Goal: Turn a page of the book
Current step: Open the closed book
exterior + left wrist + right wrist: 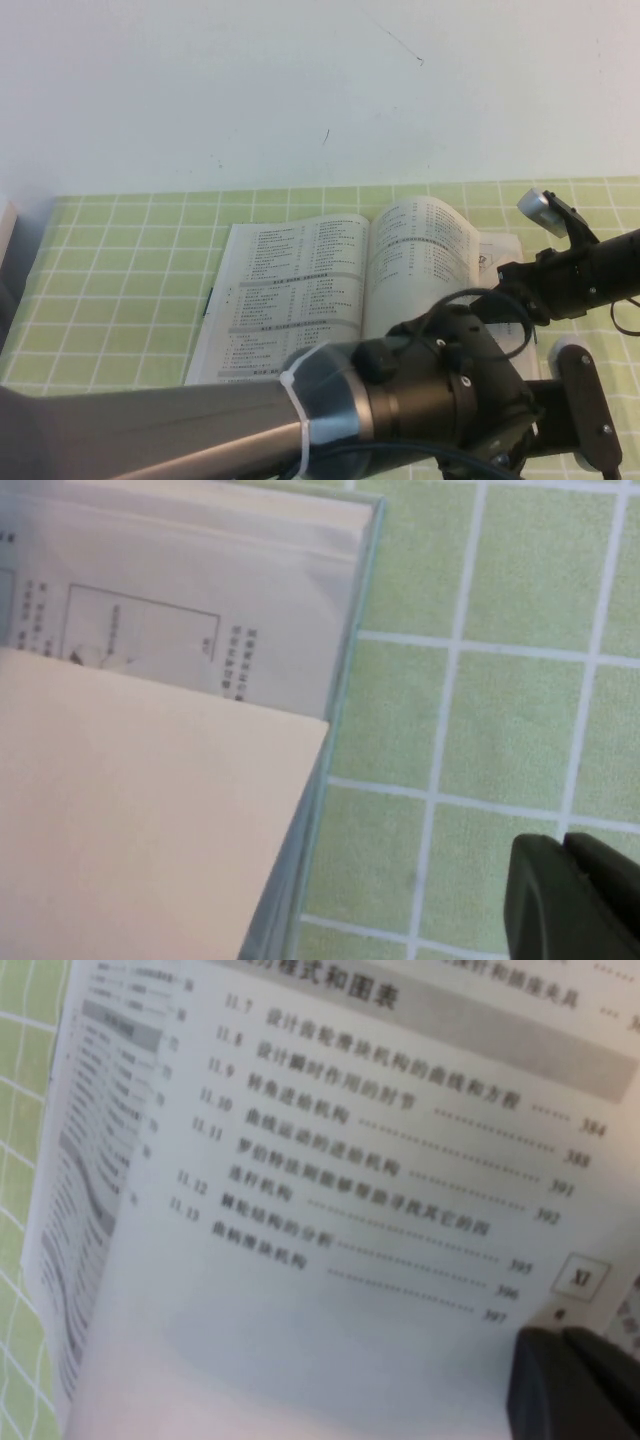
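While the book [300, 290] lies open on the green checked table cloth [120, 260], one page [425, 250] stands up from its right half and curves over toward the middle. The right gripper [500, 272] is at the page's right edge with its fingers pressed together on the paper. The left gripper [575, 900] hangs over the cloth just beside the book's near right corner, fingers together and holding nothing.

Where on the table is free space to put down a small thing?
Bare green cloth lies left of the book, and a strip behind it runs to the wall. It is crowded on the right: the right gripper holds the lifted page, and the left gripper hangs over the near right corner.
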Robot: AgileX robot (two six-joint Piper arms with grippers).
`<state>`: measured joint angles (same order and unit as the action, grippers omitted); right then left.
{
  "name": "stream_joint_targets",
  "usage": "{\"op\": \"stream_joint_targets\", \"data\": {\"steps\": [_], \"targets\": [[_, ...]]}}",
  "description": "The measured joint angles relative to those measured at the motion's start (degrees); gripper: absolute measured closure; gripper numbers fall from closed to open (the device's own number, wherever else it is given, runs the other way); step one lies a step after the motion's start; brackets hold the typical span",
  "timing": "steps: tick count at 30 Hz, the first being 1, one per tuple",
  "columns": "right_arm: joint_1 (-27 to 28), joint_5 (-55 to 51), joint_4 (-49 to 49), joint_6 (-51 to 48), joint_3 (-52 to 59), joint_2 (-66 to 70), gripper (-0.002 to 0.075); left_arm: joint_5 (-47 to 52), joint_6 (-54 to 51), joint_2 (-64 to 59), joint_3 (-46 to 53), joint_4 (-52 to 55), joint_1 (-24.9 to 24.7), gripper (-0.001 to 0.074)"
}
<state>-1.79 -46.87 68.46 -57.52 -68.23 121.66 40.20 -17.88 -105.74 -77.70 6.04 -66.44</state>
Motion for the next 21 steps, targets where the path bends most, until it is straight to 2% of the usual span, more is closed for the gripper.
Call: {"op": "stream_joint_targets", "data": {"steps": [9,16,21], "targets": [[0.0,0.0,0.0,0.0,0.0,0.0,0.0728,0.2,9.0,-4.4,0.0,14.2,-0.7,0.0739],[0.0,-0.1,0.0,0.0,0.0,0.0,0.0728,0.4,10.9,-5.1,0.0,18.5,-0.7,0.0739],[0.0,-0.2,0.0,0.0,0.0,0.0,0.0728,0.3,16.9,-6.9,0.0,26.0,-0.7,0.0739]]}}
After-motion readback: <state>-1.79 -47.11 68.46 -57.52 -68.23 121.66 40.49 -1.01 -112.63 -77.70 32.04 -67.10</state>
